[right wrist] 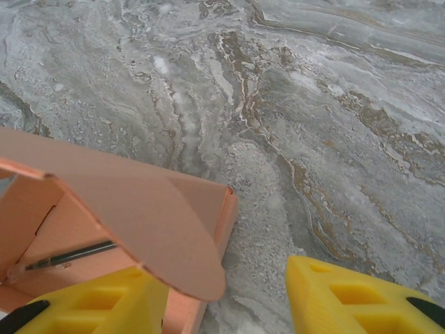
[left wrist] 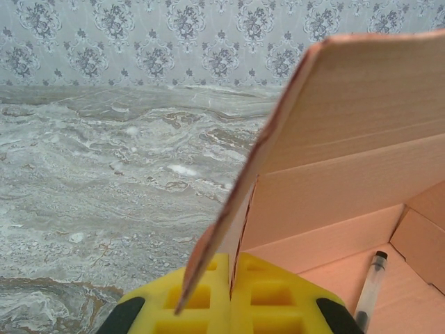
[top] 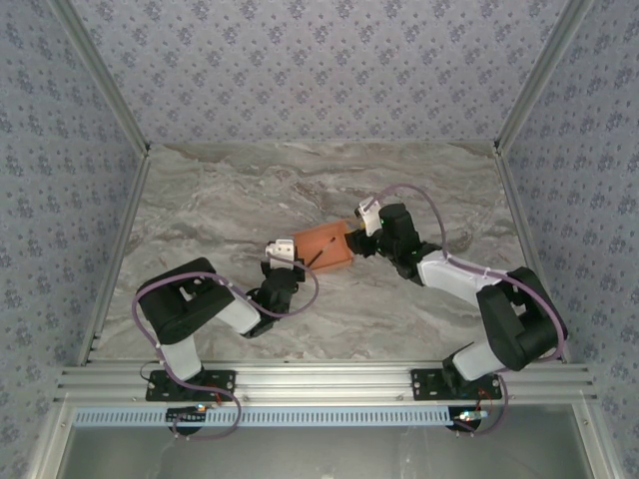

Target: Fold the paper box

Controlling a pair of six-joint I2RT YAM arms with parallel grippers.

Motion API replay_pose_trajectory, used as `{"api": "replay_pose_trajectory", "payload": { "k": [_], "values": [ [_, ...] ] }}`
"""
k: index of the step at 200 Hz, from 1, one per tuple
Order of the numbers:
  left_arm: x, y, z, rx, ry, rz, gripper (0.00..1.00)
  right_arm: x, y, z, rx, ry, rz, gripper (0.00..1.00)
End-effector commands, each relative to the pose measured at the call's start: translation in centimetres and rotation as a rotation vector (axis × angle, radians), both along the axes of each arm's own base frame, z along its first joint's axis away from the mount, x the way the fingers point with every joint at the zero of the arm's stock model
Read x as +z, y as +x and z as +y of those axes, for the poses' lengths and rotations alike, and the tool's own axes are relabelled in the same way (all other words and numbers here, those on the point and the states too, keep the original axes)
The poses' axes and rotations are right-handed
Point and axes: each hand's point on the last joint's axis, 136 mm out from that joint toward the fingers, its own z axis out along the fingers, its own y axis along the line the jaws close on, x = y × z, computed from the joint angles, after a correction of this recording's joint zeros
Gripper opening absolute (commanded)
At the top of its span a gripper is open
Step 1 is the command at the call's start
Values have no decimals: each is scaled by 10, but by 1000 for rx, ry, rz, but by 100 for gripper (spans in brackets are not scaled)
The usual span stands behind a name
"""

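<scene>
Item 1. Left pincer (top: 283,255): at the left end of the box, its yellow fingers (left wrist: 189,300) pressed together on a thin upright card wall, which stands edge-on between them (no gap shows on either side of the card).

Item 2. Paper box (top: 321,246): salmon-orange card, partly formed, lying on the marbled grey bench (top: 220,200) around the middle and a little to the right, directly between the two pincers. In the left wrist view a large panel rises tilted over the open interior. In the right wrist view a rounded flap (right wrist: 156,226) leans out over the box's corner.

Item 3. Pen (left wrist: 369,291): clear barrel, dark tip, lying loose on the floor of the box.

Item 4. Right pincer (top: 367,228): at the far right end of the box, jaws standing apart. One yellow finger sits beneath the rounded flap at the box; the other rests clear of the card, with bare bench between it and the box's wall. It grips nothing.
</scene>
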Motion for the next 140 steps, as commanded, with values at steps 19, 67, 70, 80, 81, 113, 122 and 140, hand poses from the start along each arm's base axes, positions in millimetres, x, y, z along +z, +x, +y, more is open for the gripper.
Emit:
{"api": "replay_pose_trajectory", "payload": {
  "k": [19, 67, 70, 80, 81, 113, 122, 140],
  "values": [
    [-10, -4, -5, -33, 51, 36, 0, 9, 0, 17, 69, 9, -31, 44],
    [-10, -4, -5, -32, 59, 38, 0, 3, -2, 15, 46, -3, -18, 36],
    [-11, -4, -4, -32, 61, 38, 0, 2, -3, 14, 42, -4, -16, 36],
    [-12, -5, -4, -32, 64, 40, 0, -2, -3, 11, 26, -7, -9, 36],
    [-12, -5, -4, -31, 64, 40, 0, -2, -3, 11, 25, -7, -9, 35],
    [-16, -6, -5, -39, 87, 39, 0, -10, -7, 9, 5, 2, 6, 34],
    [-16, -7, -7, -45, 102, 33, 0, -10, -7, 10, 2, 0, 4, 34],
    [-14, -9, -11, -57, 128, 19, 0, -13, -9, 9, -1, -7, 6, 33]
  ]
}}
